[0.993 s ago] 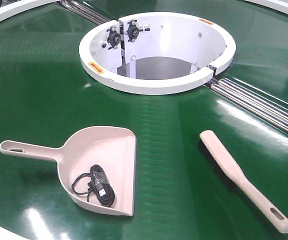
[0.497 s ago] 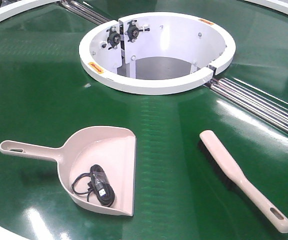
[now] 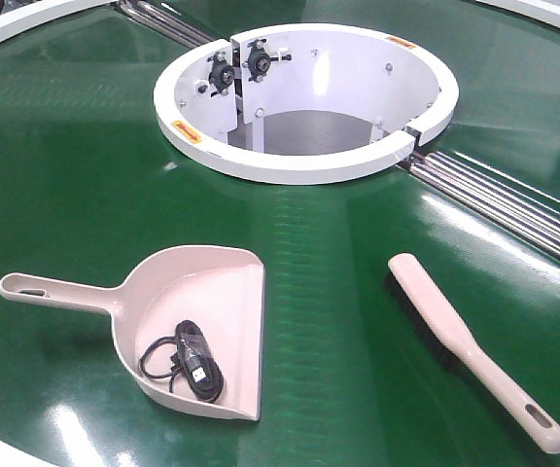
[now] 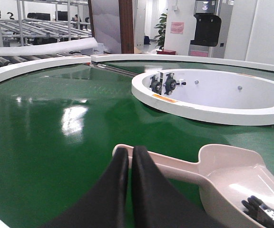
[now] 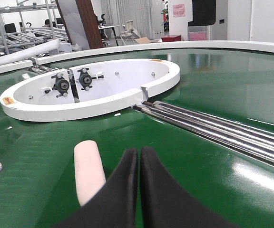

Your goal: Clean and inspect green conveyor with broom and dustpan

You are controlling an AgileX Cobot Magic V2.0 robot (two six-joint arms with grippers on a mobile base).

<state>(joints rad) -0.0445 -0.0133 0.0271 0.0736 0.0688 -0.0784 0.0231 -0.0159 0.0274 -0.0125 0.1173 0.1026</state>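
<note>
nothing on the belt appears to have shifted since the earlier front pictures: the dustpan (image 3: 197, 326) and the broom (image 3: 474, 350) lie where they lay, well apart on the green conveyor (image 3: 76, 175). the left hand (image 4: 130, 154) has its two black fingers pressed together with only a thin seam between them and nothing held; it sits low over the belt, with the dustpan (image 4: 232, 178) handle just beyond its fingertips and the scoop off to its right. the right hand (image 5: 139, 154) is likewise closed and empty, with the broom (image 5: 89, 171) head lying just to its left, apart from the fingers. the front view shows neither hand, but it alone shows the whole broom, handle end toward the camera, and a coiled black cable (image 3: 185, 360) lying inside the pan; the left wrist view catches only an edge of that cable. the right wrist view shows the steel rollers (image 5: 213, 126) running away from the white ring housing (image 5: 94, 90) ahead of the hand.
</note>
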